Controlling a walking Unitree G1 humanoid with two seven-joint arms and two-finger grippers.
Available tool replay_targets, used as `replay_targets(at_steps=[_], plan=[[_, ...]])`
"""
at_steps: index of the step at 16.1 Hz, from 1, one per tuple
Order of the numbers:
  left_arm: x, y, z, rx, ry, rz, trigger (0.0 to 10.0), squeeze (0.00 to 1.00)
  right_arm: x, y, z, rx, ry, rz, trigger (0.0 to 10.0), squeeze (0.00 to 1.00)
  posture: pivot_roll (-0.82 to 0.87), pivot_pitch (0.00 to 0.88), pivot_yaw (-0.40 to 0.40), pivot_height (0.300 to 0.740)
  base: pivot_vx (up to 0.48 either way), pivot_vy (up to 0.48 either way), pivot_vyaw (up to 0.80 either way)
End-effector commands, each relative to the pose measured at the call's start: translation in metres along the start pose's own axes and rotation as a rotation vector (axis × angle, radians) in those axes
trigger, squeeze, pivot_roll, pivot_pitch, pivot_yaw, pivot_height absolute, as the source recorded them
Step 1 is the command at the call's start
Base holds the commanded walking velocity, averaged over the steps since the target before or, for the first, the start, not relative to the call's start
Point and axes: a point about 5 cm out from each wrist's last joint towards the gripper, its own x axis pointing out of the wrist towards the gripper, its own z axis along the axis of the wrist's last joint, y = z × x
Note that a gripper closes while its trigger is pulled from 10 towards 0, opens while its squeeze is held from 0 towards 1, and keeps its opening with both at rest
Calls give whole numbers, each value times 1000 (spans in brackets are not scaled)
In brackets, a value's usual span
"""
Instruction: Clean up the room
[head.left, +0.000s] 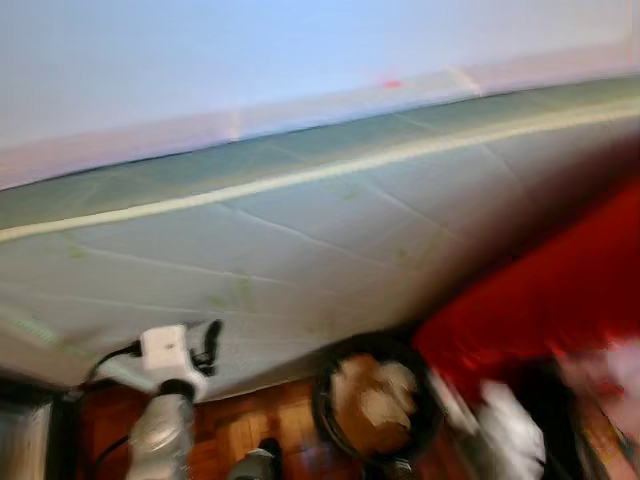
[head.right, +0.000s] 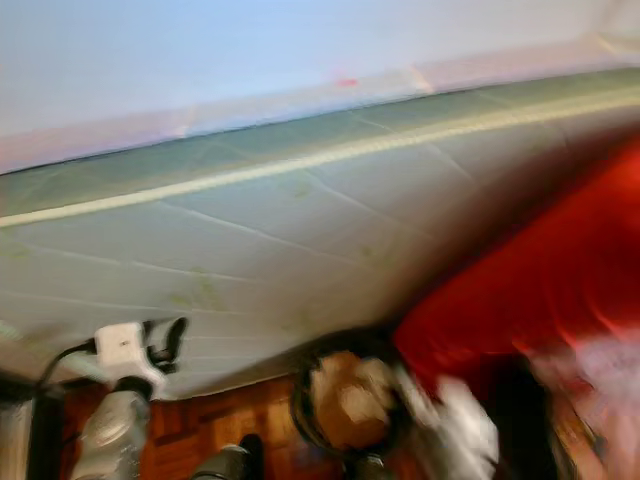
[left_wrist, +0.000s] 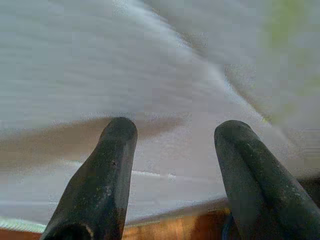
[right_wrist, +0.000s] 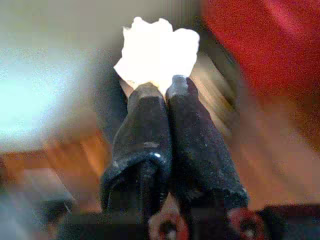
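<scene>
Head views, blurred: carrying trash to the bin (head.left: 378, 408), which sits on the wood floor (head.left: 250, 425) just off the bed (head.left: 300, 260) edge. Next: get the wad over the bin opening, then release.
Left wrist: left tool (left_wrist: 172, 150) spread wide, empty, facing the bed.
Right wrist: right tool (right_wrist: 159, 92) clamped on white crumpled paper (right_wrist: 157, 52).

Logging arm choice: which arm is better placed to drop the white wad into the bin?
Right, probably. The right gripper is shut on the white wad beside the dark bin; the left gripper is open, facing the mattress.
</scene>
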Motion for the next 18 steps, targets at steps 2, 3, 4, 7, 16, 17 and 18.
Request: replay_targets(at_steps=[2, 3, 4, 7, 16, 17, 18], plan=[[-16, 3, -13, 4, 54, -7, 10000, 0, 17, 20, 22, -52, -58, -3, 10000, 0, 177, 237, 7, 740, 0, 0, 0], [-23, 2, -18, 9, 71, -18, 10000, 0, 18, 21, 20, -66, -35, -29, 10000, 0, 177, 225, 11, 740, 0, 0, 0], [-24, 3, -20, 10, 78, -18, 10000, 0, 18, 23, 19, -57, -32, -15, 10000, 0, 183, 213, 16, 740, 0, 0, 0], [-27, 7, -24, 10, 106, -11, 10000, 0, 16, 18, 8, -93, 33, -100, 10000, 0, 177, 194, 19, 740, 0, 0, 0], [-22, 4, -27, -11, 124, -25, 10000, 0, -3, -15, -7, -313, 154, -220, 10000, 0, 173, 240, -12, 740, 0, 0, 0], [-22, 3, -27, -14, 125, -23, 10000, 0, -3, -14, -8, -326, 162, -206, 10000, 0, 177, 246, -14, 740, 0, 0, 0], [-22, 3, -28, -17, 127, -19, 10000, 0, -3, -14, -8, -343, 169, -201, 10000, 0, 178, 250, -17, 740, 0, 0, 0]])
